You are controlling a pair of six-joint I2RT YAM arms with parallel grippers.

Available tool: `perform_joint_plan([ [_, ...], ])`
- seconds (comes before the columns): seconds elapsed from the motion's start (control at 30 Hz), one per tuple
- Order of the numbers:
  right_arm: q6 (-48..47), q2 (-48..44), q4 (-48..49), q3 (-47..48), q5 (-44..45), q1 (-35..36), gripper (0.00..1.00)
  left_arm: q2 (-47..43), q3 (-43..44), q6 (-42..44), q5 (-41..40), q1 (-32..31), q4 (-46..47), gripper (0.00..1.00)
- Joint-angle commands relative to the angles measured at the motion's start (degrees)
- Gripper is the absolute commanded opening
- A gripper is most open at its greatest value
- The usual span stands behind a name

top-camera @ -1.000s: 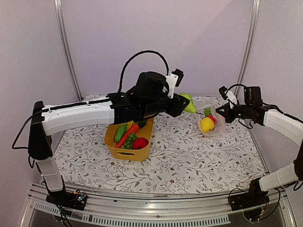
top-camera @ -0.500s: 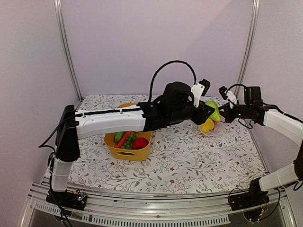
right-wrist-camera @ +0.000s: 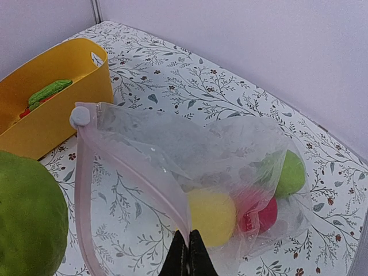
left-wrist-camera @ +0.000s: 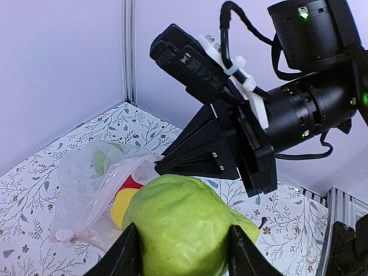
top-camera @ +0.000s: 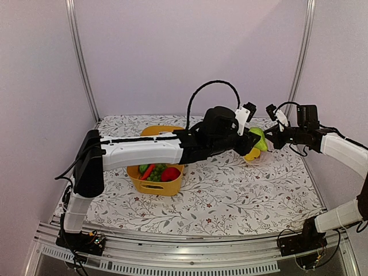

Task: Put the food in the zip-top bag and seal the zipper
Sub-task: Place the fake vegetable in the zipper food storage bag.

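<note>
My left gripper (top-camera: 253, 140) is shut on a big green toy fruit (left-wrist-camera: 183, 225), also seen in the top view (top-camera: 259, 138) and the right wrist view (right-wrist-camera: 29, 218). It hangs right at the mouth of the clear zip-top bag (right-wrist-camera: 190, 155). My right gripper (right-wrist-camera: 188, 253) is shut on the bag's pale pink zipper strip (right-wrist-camera: 138, 167) and holds the mouth open. Inside the bag lie a yellow piece (right-wrist-camera: 211, 214), a red piece (right-wrist-camera: 261, 214) and a green piece (right-wrist-camera: 290, 172). The bag also shows in the left wrist view (left-wrist-camera: 92, 184).
A yellow tub (top-camera: 170, 187) stands left of centre with several toy vegetables (top-camera: 154, 171) in it, also in the right wrist view (right-wrist-camera: 57, 98). The left arm (top-camera: 144, 150) stretches across the table above the tub. Walls close in at the back and right.
My left arm has swung right, carrying the green fruit from right of the tub to the bag's mouth. My right gripper has kept its hold on the bag.
</note>
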Motion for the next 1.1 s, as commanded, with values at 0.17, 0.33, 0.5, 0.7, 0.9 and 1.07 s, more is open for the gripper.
perform_joint_plan([
  [0.17,1.0,-1.72,-0.62,1.37,-0.69,-0.39,0.0,6.74,3.06,0.15,-11.91,-0.11,-0.19,0.48],
  [0.33,1.04,-1.49,-0.67,1.45,-0.79,-0.34,0.0,11.96,10.53,-1.49,-19.37,1.2,-1.67,0.76],
  [0.5,1.17,-1.64,-0.62,1.36,-0.7,-0.46,0.0,12.19,13.95,-0.34,-19.29,1.58,-0.72,0.9],
  [0.7,1.21,-1.6,-0.6,1.41,-0.75,-0.66,0.0,0.11,-1.72,3.0,-14.28,-1.45,9.81,0.84],
  [0.9,0.95,-1.73,-0.72,1.36,-1.11,-0.66,0.0,-9.84,-15.42,-7.6,-14.82,-1.46,6.74,0.7],
  [1.07,0.81,-1.48,-0.75,1.45,-1.32,-0.67,0.0,-8.41,-17.44,-20.77,-14.35,-0.77,4.03,0.61],
])
